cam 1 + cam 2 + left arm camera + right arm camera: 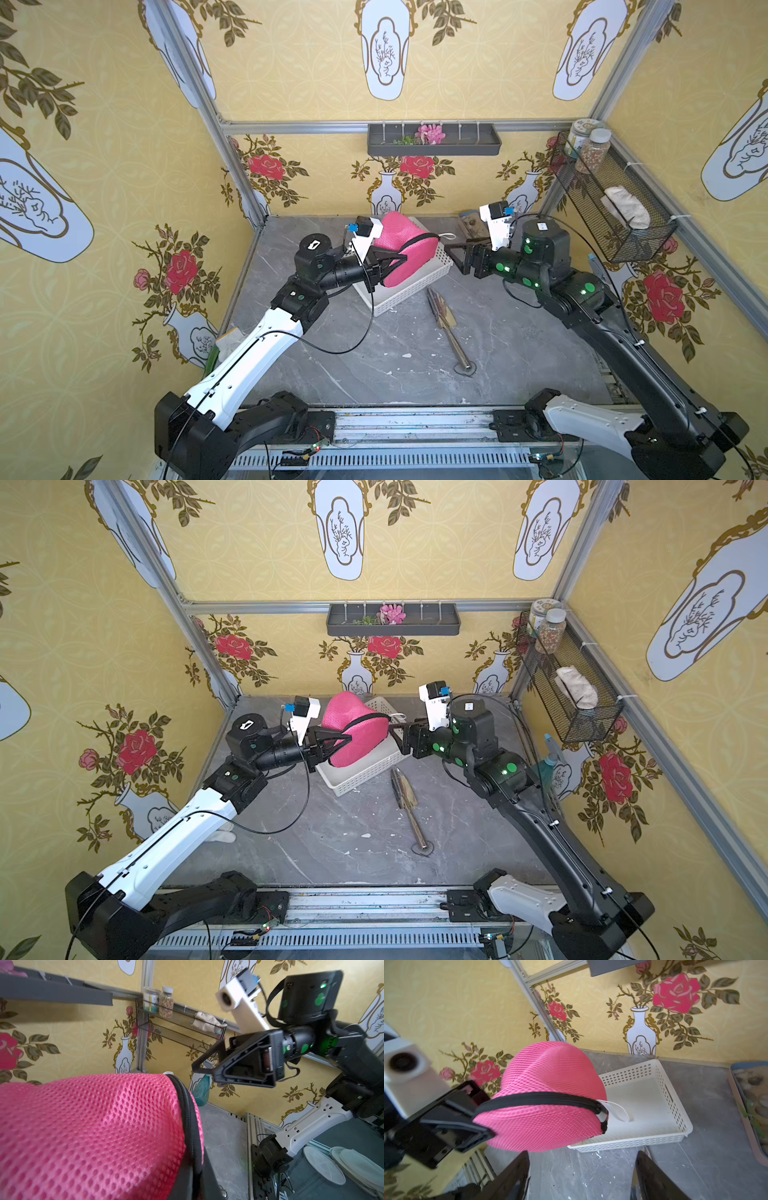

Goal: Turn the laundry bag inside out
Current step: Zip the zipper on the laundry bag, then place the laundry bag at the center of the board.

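Worktop [374,365] of grey, marble-veined stone carries a white perforated plastic basket [409,293], rigid and rectangular, with nothing in it. The laundry bag [405,241] hangs in the air above that basket. It is a soft pink mesh dome, springy-looking and holding its rounded shape, with an open honeycomb weave.

The left pincer [392,259] is clamped on the bag's near edge at the seam and carries it alone. The right pincer [454,257] stands just beside the bag's far end, apart from it, with its jaws spread wide and nothing between them.

A black zipper trim [537,1098], ribbed and stiffer than the mesh, rings the bag's middle. Whether it is unzipped cannot be told. A small white tab [616,1109], thin and looped, sticks out at its end.

This looks like a regrasp partway through. The dome appears not yet inverted. The next move probably calls for the right pincer to close on the trim near the tab. The mouth could then be pulled apart and the mesh pushed through.
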Tool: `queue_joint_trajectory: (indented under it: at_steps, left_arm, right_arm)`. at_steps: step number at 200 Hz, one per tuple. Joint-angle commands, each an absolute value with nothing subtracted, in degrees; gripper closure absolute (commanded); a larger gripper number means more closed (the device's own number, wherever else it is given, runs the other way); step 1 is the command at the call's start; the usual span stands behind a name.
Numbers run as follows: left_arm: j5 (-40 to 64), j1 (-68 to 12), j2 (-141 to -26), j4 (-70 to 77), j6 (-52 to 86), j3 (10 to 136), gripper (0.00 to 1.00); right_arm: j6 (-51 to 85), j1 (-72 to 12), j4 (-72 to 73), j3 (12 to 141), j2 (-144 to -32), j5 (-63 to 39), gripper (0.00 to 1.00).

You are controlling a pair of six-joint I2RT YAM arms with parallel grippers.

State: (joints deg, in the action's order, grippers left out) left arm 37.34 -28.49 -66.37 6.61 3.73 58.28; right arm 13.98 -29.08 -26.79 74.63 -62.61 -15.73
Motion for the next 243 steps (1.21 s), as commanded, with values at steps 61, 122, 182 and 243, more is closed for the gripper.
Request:
queue_joint_trajectory:
  at_steps: [61,122,182,243]
  left_arm:
    - [45.01,-28.56,-69.47,-14.90,-12.50,61.03,1.00]
    - [52.53,-28.49,-70.41,-23.58,-20.37,63.57,1.00]
    - [56.84,-28.50,-70.49,-27.42,-25.11,64.58,1.00]
    - [45.57,-28.44,-64.31,-16.25,-17.43,60.86,0.41]
  right_arm:
    - [-20.86,-36.81,-38.97,80.47,-69.47,-26.57,0.32]
    - [-22.83,-39.29,-37.11,79.30,-72.60,-27.34,0.36]
    - [-24.91,-40.29,-37.78,77.83,-72.77,-27.88,0.62]
    - [-10.45,-40.59,-34.00,73.16,-72.05,-31.91,1.00]
